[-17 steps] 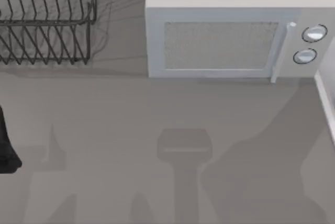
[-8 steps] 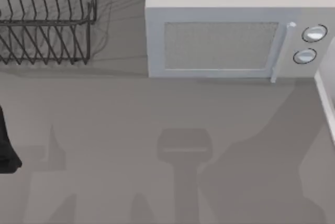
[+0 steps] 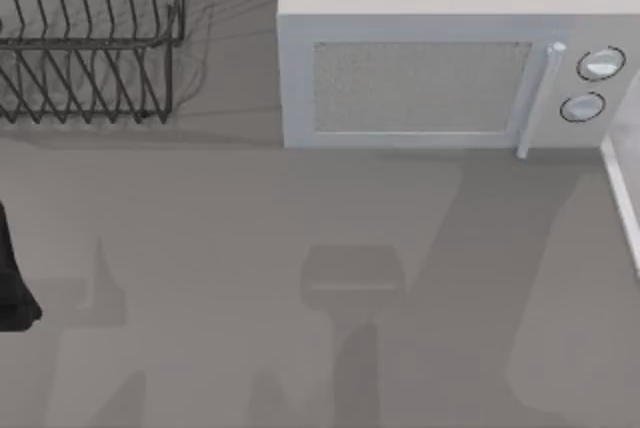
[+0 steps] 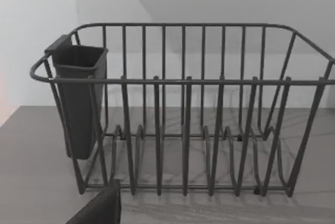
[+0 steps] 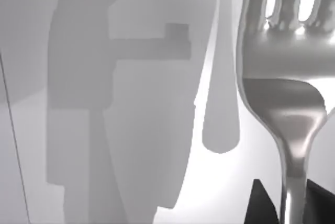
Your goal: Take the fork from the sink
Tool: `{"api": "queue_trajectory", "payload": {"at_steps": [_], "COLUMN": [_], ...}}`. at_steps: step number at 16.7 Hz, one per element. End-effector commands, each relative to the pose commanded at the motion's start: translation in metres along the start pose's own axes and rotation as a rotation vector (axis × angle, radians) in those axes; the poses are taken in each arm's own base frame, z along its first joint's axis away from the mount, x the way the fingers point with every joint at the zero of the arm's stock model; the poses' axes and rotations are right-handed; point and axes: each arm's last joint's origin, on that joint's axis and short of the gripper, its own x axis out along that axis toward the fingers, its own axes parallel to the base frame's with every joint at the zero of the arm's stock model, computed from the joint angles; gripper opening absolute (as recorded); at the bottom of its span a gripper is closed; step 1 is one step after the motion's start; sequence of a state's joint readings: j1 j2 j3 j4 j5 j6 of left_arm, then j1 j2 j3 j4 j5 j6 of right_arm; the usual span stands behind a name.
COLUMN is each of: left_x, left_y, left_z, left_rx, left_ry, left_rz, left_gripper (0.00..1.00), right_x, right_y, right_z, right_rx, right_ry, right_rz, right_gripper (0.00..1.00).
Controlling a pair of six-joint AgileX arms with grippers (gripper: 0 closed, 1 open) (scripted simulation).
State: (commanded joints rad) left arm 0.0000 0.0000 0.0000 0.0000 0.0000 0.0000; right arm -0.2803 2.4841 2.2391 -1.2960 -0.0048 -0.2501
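although the microwave (image 3: 430,68) carries two round knobs (image 3: 600,64) on its front, no brand, label or writing can be read anywhere. the fork (image 5: 285,85) fills the right side of the right wrist view, shiny silver, its long axis running straight away from the camera: the thin handle starts between two dark finger tips (image 5: 261,203) of the right gripper (image 5: 289,211) and the tines point away, out past the picture's edge. those fingers sit close on either side of the handle, pinching it. the fork hangs clear above a pale smooth surface that carries its blurred shadow and a broad arm shadow.

from above, a wire dish rack (image 3: 85,48) stands at the far left of the grey counter (image 3: 250,208), with the microwave to its right. the left arm (image 3: 12,283) is parked at the left edge of the top view; its wrist camera looks at the rack and a dark cutlery cup (image 4: 78,98) hung on the rack's corner. i cannot tell how the left gripper stands.

compared with half a second ago, the big shadow on the counter's right side has narrowed and shifted, now reaching up toward the microwave's front; rack, microwave and left arm are unchanged.
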Motion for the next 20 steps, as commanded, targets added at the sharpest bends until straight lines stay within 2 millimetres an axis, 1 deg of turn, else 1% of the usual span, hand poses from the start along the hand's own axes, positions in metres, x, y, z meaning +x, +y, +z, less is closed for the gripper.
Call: {"api": "queue_trajectory", "payload": {"at_steps": [2, 3, 8, 10, 12, 14, 17, 20], "left_x": [0.0, 0.0, 0.0, 0.0, 0.0, 0.0, 0.0, 0.0], "left_y": [0.0, 0.0, 0.0, 0.0, 0.0, 0.0, 0.0, 0.0], "left_z": [0.0, 0.0, 0.0, 0.0, 0.0, 0.0, 0.0, 0.0], "left_rx": [0.0, 0.0, 0.0, 0.0, 0.0, 0.0, 0.0, 0.0], "left_ry": [0.0, 0.0, 0.0, 0.0, 0.0, 0.0, 0.0, 0.0], "left_rz": [0.0, 0.0, 0.0, 0.0, 0.0, 0.0, 0.0, 0.0], "left_gripper": [1.0, 1.0, 1.0, 1.0, 1.0, 1.0, 1.0, 1.0], "right_x": [-0.02, -0.023, -0.022, -0.022, -0.024, -0.027, -0.038, -0.054], "right_y": [0.001, 0.001, 0.002, 0.011, 0.03, 0.056, 0.102, 0.151], "right_z": [-0.002, -0.002, -0.002, -0.007, -0.016, -0.031, -0.062, -0.099], "right_rx": [0.0, 0.0, 0.0, 0.007, 0.021, 0.038, 0.06, 0.064], "right_ry": [-0.01, -0.013, -0.01, 0.025, 0.093, 0.18, 0.308, 0.382], "right_rz": [-0.003, -0.003, -0.002, 0.004, 0.01, 0.009, -0.017, -0.066], "right_gripper": [0.0, 0.0, 0.0, 0.0, 0.0, 0.0, 0.0, 0.0]}}
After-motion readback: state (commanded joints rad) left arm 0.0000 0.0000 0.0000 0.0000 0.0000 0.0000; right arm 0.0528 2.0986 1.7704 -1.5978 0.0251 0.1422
